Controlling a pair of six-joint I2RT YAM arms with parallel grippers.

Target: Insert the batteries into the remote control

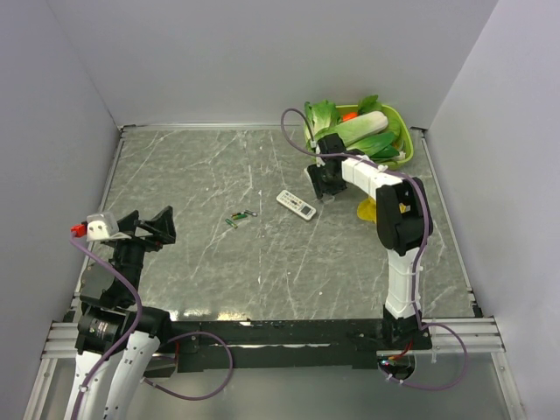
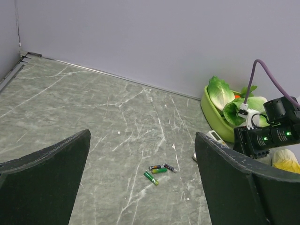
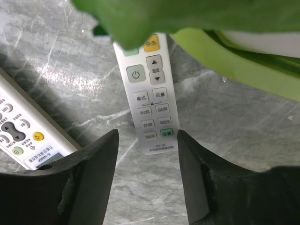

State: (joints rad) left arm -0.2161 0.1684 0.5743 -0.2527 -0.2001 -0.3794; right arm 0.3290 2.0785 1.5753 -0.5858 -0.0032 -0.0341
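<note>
The slim white remote control [image 3: 149,101] lies face up on the table, its far end under a green leaf. My right gripper [image 3: 147,137] is open, one finger on each side of the remote's near end, not touching it. In the top view the right gripper [image 1: 322,184] covers that remote. Two green batteries [image 2: 151,177] [image 2: 160,170] lie mid-table beside two dark ones [image 2: 169,167]; they also show in the top view [image 1: 241,216]. My left gripper [image 2: 142,136] is open and empty, well back from them at the near left [image 1: 150,224].
A wider white remote with coloured buttons [image 1: 296,204] lies just left of the right gripper and shows in the right wrist view [image 3: 23,131]. A lime-green basin [image 1: 406,140] of leafy vegetables stands at the back right. A yellow item [image 1: 367,208] lies by the right arm.
</note>
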